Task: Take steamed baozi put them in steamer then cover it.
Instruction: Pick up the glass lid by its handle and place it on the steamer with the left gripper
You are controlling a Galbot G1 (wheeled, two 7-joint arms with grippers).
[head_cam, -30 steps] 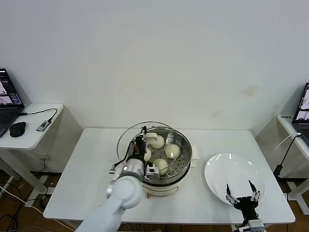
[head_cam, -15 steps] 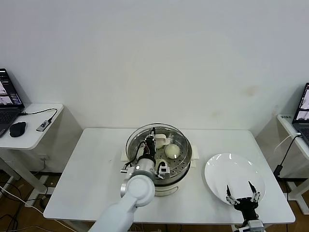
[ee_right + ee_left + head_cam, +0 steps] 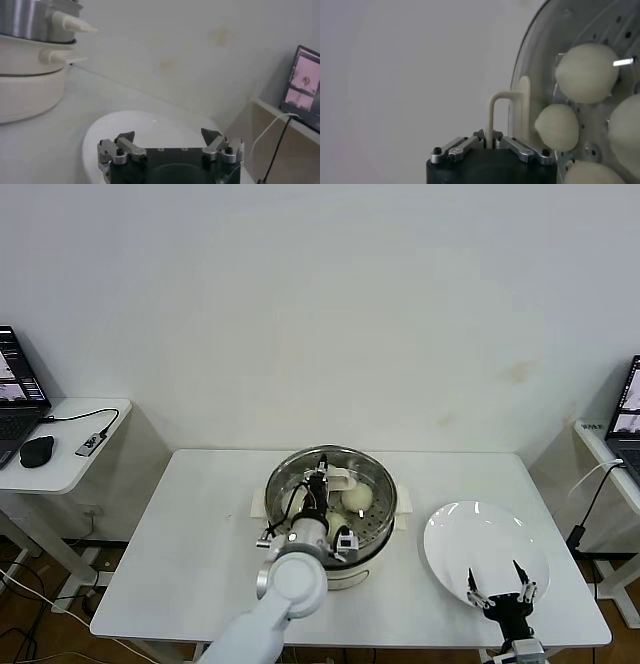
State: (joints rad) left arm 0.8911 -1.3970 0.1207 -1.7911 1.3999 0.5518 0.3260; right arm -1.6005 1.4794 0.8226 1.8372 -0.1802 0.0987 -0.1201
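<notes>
On the far left a small side table is seen, carrying a laptop, a mouse and a cabled adapter — well apart from the work. The white table is bare on its left half, giving open room there.

At the table's middle stands the steamer, its white side handle pointing right. The lid is laid over the pot, its metal rim close to the pot's rim all round; whether it is fully seated cannot be told. Its cream handle is pinched by the left gripper, jaws closed on the handle's raised bar, the handle's long axis running near to far. The left arm reaches in from the near edge and hides the near-left part of the pot. Buns are seen through the glass, resting on the holed tray.

To the right lies a white plate, just beside the steamer but not touching. The right gripper hangs over the plate's near rim, jaws spread, holding nothing. A second laptop sits on a shelf at the far right.
</notes>
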